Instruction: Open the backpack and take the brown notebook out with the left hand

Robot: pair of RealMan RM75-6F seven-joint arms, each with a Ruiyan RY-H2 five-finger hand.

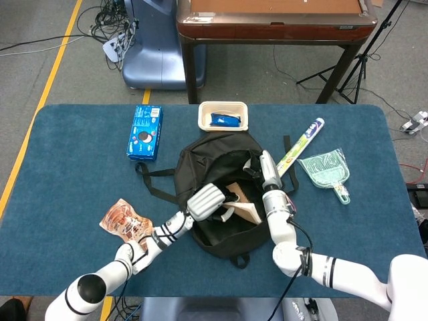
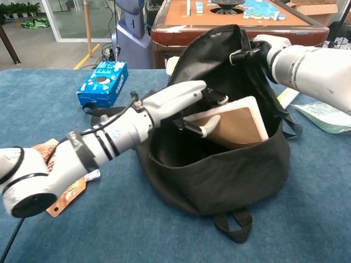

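Left hand (image 2: pixel 181 104) grips the brown notebook (image 2: pixel 233 123), tilted in the backpack (image 2: pixel 219 175) opening; right hand (image 2: pixel 263 46) holds the flap up.

Lighting: even, bright indoor light from overhead in both views; no hard directional beam. Shadows: soft and short, gathered under the black backpack (image 1: pixel 221 194) and beneath the wooden table (image 1: pixel 274 20) at the far side. The backpack's interior reads as near-black with little detail in the head view; the chest view shows more of it. Glare: mild sheen on the white left hand (image 2: pixel 175 104) and the right hand (image 2: pixel 269 46), and daylight brightness at the glass door in the chest view's top left corner. Focus: both views sharp, no evident motion blur. Distortion: slight wide-angle bowing of the blue tabletop (image 1: pixel 67 160) edges in the head view.
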